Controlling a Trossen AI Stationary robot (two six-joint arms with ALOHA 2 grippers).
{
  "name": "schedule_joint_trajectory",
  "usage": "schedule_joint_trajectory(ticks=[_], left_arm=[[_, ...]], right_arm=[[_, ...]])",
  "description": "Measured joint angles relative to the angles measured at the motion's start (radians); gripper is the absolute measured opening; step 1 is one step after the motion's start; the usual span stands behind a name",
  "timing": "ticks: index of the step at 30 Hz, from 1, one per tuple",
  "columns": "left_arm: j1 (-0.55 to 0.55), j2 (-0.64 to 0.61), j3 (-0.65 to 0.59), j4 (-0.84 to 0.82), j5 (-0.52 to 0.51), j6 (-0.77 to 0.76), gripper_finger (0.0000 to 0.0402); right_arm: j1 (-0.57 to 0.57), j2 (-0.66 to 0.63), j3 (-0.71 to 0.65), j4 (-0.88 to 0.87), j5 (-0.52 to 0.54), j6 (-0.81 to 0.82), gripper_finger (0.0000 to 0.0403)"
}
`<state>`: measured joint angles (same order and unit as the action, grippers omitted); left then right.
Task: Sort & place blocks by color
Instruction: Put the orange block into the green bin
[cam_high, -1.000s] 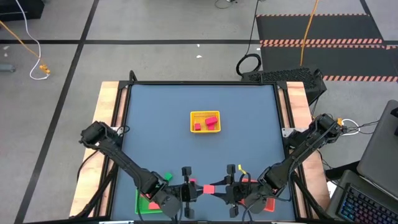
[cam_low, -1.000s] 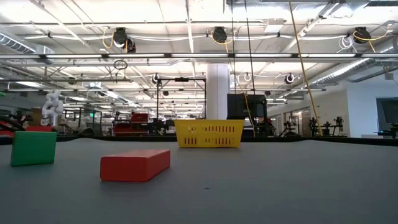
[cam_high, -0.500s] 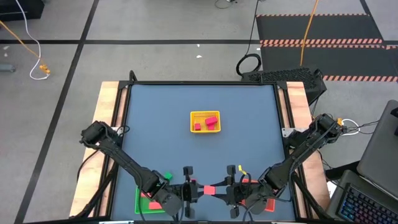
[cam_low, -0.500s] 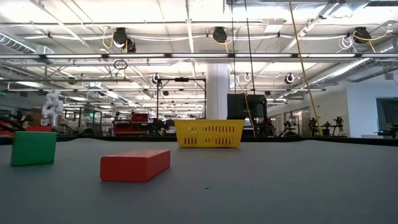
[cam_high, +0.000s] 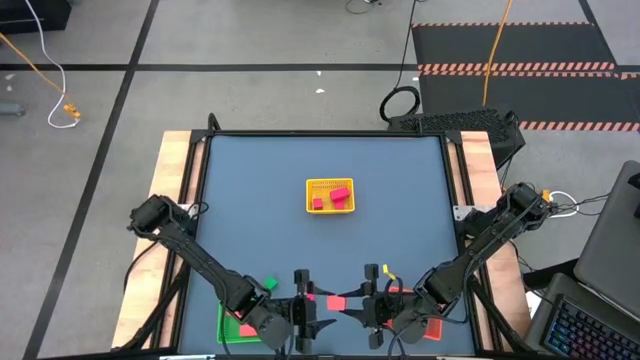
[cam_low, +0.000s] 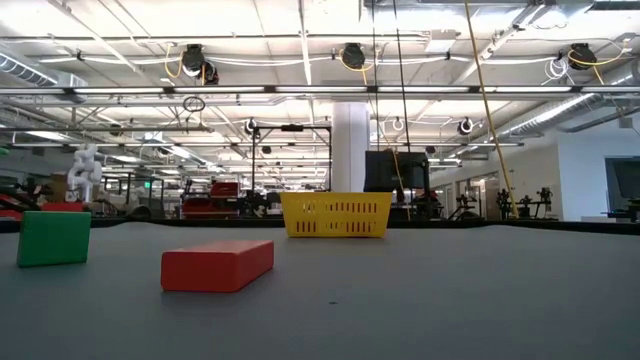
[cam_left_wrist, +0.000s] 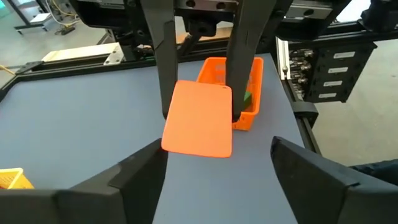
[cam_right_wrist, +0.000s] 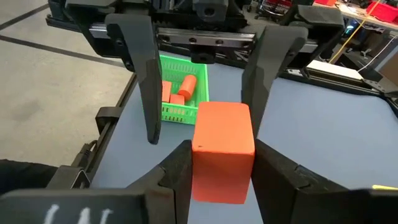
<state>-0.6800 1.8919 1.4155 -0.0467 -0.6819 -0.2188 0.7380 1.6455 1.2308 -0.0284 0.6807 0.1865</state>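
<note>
My two grippers face each other above the table's near edge. A salmon-orange block (cam_high: 335, 303) hangs between them, and my right gripper (cam_right_wrist: 224, 155) is shut on it. My left gripper (cam_left_wrist: 216, 152) is open; its fingers stand to either side of the block's other end (cam_right_wrist: 224, 112) without touching it. Under my left arm is a green basket (cam_right_wrist: 177, 112) with orange blocks in it. An orange-red basket (cam_left_wrist: 249, 118) under my right arm holds a green block. A green block (cam_low: 53, 238) and a red bar (cam_low: 218, 265) lie flat on the table. My right gripper pinches the block's two opposite side faces (cam_right_wrist: 205, 171) between its two fingers (cam_right_wrist: 177, 177). The fingers come nearly level from the table's right side. The block is lifted clear of the table and sticks out toward my left gripper.
A yellow basket (cam_high: 330, 195) with red blocks stands in the table's far half. The rest of the table's far half (cam_high: 330, 160) is bare blue surface. A laptop (cam_high: 600, 320) sits past the right edge.
My left gripper has opened. The salmon-orange block has stayed where it was, in my right gripper. Neither arm has moved along the table.
</note>
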Motion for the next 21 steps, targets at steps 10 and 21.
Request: schedule_joint_trajectory(ticks=[10,21], left_arm=[[0.007,0.000,0.000,0.119,-0.010,0.091,0.0292],[0.008,0.000,0.000,0.091,-0.011,0.075,0.0232]], right_arm=[[0.000,0.000,0.000,-0.013,-0.001,0.010,0.0120],[0.001,0.001,0.000,-0.009,-0.004,0.008,0.0120]])
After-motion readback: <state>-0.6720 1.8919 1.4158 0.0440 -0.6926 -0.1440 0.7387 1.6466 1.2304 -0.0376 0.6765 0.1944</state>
